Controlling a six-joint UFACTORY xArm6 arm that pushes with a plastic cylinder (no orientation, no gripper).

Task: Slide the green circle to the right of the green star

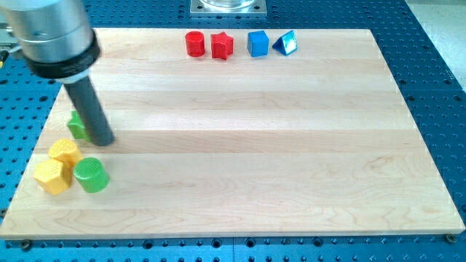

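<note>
The green circle (91,175), a short cylinder, stands near the board's bottom left corner. The green star (76,125) lies above it at the view's left and is partly hidden behind my rod. My tip (103,140) rests on the board just right of the green star and above the green circle, apart from the circle. The circle sits below and slightly right of the star.
Two yellow blocks (64,152) (51,175) sit left of the green circle, touching or nearly touching it. Along the top edge stand a red cylinder (194,44), a red star (222,46), a blue cube (258,43) and a blue triangle (285,44). The wooden board (255,145) lies on a blue perforated table.
</note>
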